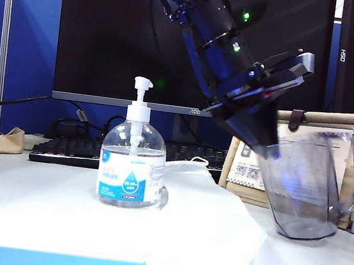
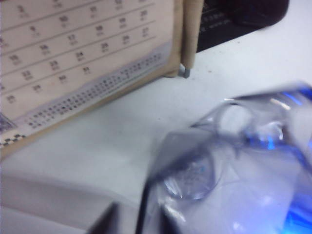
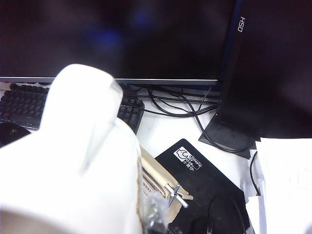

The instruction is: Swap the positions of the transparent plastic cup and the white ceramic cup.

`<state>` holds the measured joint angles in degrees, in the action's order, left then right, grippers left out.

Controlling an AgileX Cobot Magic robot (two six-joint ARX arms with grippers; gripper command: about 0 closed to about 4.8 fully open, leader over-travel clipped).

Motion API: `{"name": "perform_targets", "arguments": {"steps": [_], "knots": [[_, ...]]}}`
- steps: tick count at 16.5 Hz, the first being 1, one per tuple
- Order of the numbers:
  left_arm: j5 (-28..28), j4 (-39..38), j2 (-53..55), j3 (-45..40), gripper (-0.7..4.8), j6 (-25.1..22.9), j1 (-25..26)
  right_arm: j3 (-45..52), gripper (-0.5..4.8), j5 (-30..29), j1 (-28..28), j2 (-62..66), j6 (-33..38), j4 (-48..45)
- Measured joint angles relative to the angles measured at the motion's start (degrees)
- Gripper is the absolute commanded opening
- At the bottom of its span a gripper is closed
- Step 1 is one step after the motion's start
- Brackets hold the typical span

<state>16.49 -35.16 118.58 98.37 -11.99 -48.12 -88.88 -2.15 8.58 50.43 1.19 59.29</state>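
The see-through grey-blue faceted plastic cup [image 1: 306,187] stands on the white table [image 1: 39,206], right of the clear pump bottle [image 1: 131,166] and in front of a beige desk calendar [image 2: 83,68]. The left gripper [image 1: 267,143] reaches into its rim — whether it clamps the wall cannot be told. The right gripper [image 3: 87,146] is closed on the large white ceramic cup [image 3: 68,190] — raised above the desk.

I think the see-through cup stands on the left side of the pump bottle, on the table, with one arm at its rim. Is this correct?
Not quite. In the exterior view the see-through cup stands to the right of the pump bottle, on the table, with the left gripper at its rim.
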Motion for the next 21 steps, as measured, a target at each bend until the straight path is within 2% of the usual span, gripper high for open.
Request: {"name": "perform_targets", "arguments": {"steps": [2, 7, 10, 13, 16, 18, 20, 21], "knots": [[-0.11, 0.22, 0.00, 0.02, 1.30, 0.17, 0.00, 0.00, -0.01, 0.00, 0.00, 0.00, 0.00, 0.00], [-0.11, 0.07, -0.02, 0.13, 1.31, 0.22, -0.02, 0.00, -0.01, 0.00, 0.00, 0.35, -0.11, 0.00], [-0.11, -1.51, 0.02, 4.61, 1.33, 0.39, -0.02, 0.02, -0.01, 0.00, 0.00, 1.51, -0.37, 0.07], [-0.09, -1.29, -0.07, 10.05, 1.89, 1.38, 0.00, 0.02, -0.01, 0.00, 0.00, 1.79, -0.59, 0.20], [-0.07, -1.68, -0.13, 13.44, 1.89, 2.34, 0.00, 0.02, -0.01, 0.02, -0.02, 1.79, -1.07, 0.20], [-0.11, -4.74, -0.13, 15.65, 1.88, 2.40, 0.07, 0.02, -0.02, -0.61, -0.02, 1.90, -1.18, -0.17], [-2.19, -6.99, -1.79, 18.34, 1.82, 2.40, 1.09, 0.02, -0.02, -1.44, 0.00, 2.34, -1.25, -2.82], [-5.05, -7.69, -3.06, 19.96, 1.82, 2.43, 1.70, 0.02, -0.02, -1.66, 0.04, 2.45, -1.22, -4.26]]}}
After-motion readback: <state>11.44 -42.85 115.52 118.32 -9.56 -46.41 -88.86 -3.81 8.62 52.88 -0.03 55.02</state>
